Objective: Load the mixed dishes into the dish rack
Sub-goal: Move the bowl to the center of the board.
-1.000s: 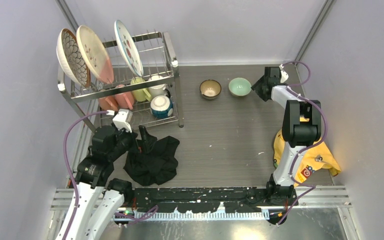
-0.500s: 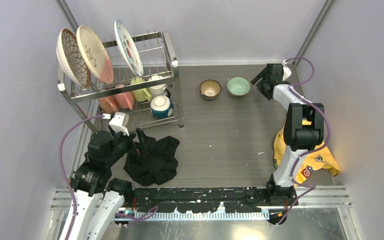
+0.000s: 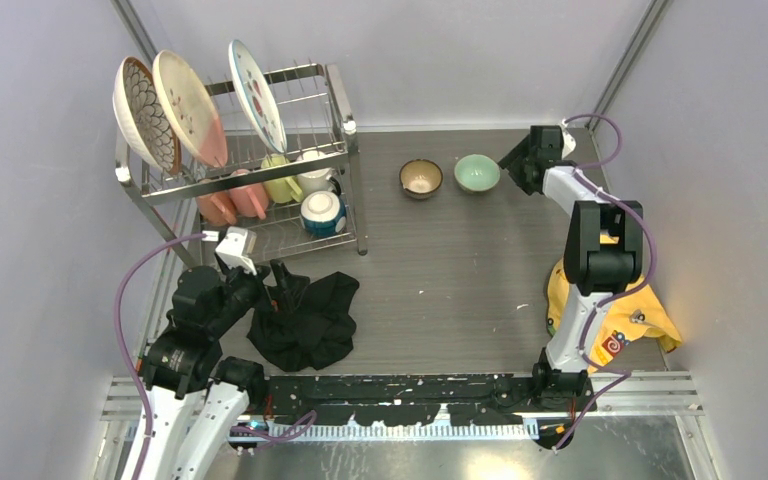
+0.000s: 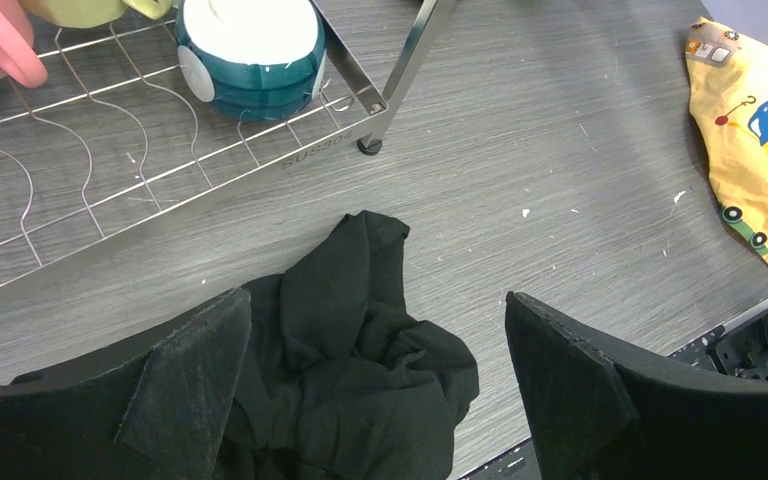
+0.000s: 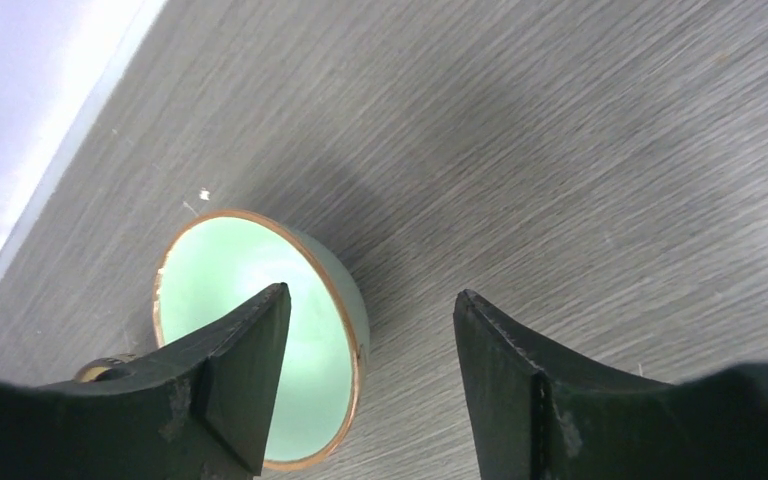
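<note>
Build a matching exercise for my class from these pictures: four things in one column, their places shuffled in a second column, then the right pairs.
Things
1. blue bowl
2. mint-green bowl
3. black cloth
4. three patterned plates

Places
A. upper tier of the dish rack, standing on edge
B. on the table, beside the brown bowl
C. crumpled on the table, in front of the rack
D. lower tier of the rack

Pairs: 1-D, 2-B, 3-C, 4-A
</note>
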Tool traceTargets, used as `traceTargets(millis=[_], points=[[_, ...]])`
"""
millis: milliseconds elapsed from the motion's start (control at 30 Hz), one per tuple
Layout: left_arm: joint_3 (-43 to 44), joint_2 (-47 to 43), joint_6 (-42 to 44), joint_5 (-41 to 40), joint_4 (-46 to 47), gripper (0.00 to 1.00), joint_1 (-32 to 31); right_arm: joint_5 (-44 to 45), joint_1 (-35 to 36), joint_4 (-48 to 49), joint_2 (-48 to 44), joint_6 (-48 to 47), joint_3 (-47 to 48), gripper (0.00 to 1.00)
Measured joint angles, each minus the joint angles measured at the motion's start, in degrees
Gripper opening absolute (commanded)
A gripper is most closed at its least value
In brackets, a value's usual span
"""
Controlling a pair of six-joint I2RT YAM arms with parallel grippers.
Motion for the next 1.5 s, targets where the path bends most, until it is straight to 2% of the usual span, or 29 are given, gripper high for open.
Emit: traceTargets(millis=[133, 300, 533, 833, 1067, 1233, 1400, 1500], points=[[0.0, 0.0, 0.2, 0.0, 0.0, 0.99, 0.0, -1.5, 0.2, -2.1, 4.1, -0.5, 2.6, 0.57], [-0.1, -0.4, 0.4, 0.0, 0.0, 0.99, 0.0, -2.5, 1.5, -4.4, 7.1, -1.8, 5.2, 0.33], [-0.1, -0.4, 0.4, 0.0, 0.0, 0.98, 0.0, -1.7, 4.5, -7.3, 6.4, -4.5, 4.8, 0.2], [-0.1, 0.0, 0.2, -0.8, 0.0, 1.0, 0.0, 1.7, 9.8, -11.1, -6.4, -6.7, -6.8, 0.17], [-0.1, 2.2, -0.2, -2.6, -0.1, 1.0, 0.0, 1.4, 18.3, -13.6, -20.3, -6.9, -19.4, 0.16], [-0.1, 2.5, -0.3, -2.6, 0.0, 0.98, 0.0, 0.7, 27.3, -13.5, -27.4, -4.4, -27.0, 0.16], [-0.1, 0.7, -0.3, -1.4, 0.0, 0.94, 0.0, 0.4, 39.5, -13.5, -28.4, -2.3, -29.0, 0.17], [-0.1, -0.5, 0.0, -1.2, 0.0, 0.9, 0.0, 0.2, 44.3, -13.0, -28.4, -1.4, -29.0, 0.17]])
